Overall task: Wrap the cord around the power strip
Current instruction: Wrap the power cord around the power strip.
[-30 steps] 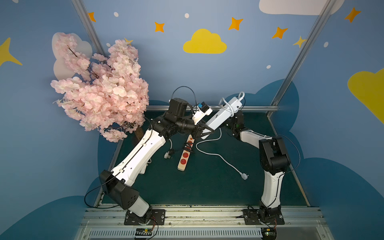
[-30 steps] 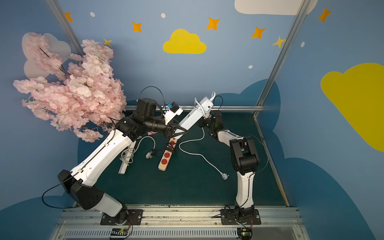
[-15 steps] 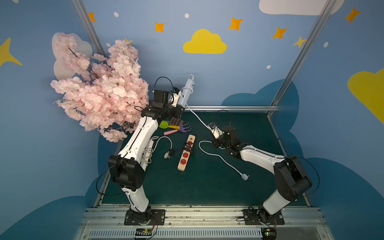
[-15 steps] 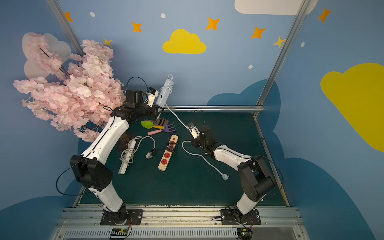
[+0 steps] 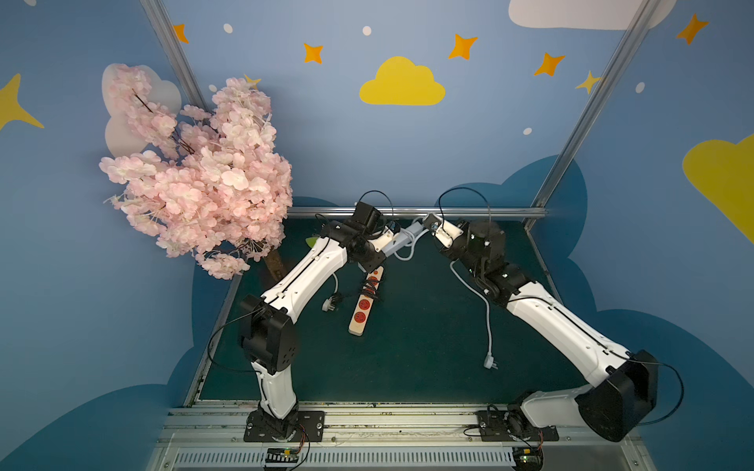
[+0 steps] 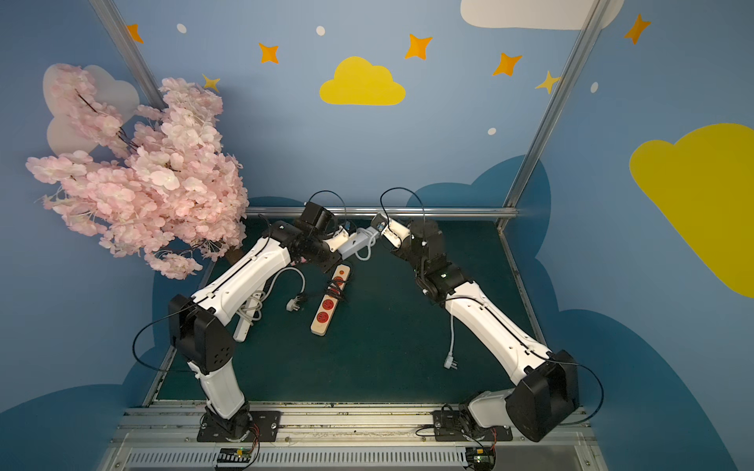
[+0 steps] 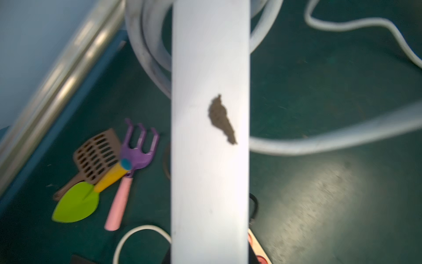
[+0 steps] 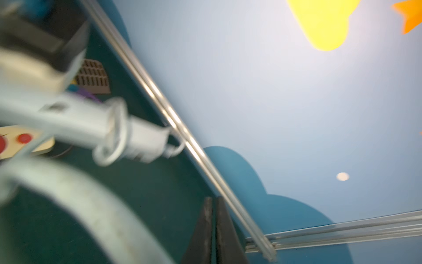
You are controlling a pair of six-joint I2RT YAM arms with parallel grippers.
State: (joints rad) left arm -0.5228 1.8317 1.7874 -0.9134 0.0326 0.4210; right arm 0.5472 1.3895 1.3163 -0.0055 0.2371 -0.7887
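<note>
Pink blossom tree [image 5: 204,183] is way off to the left of the wooden red-socket strip [image 5: 365,301]. The white power strip [image 5: 406,238] is up in the air just behind the wooden one, with the left gripper [image 5: 387,242] clamped on it. The right gripper [image 5: 427,221] is at its far end, pinched together on the cord. The cord [image 5: 483,310] loops round that end and trails to the plug [image 5: 489,363], well right of the wooden strip.
</note>
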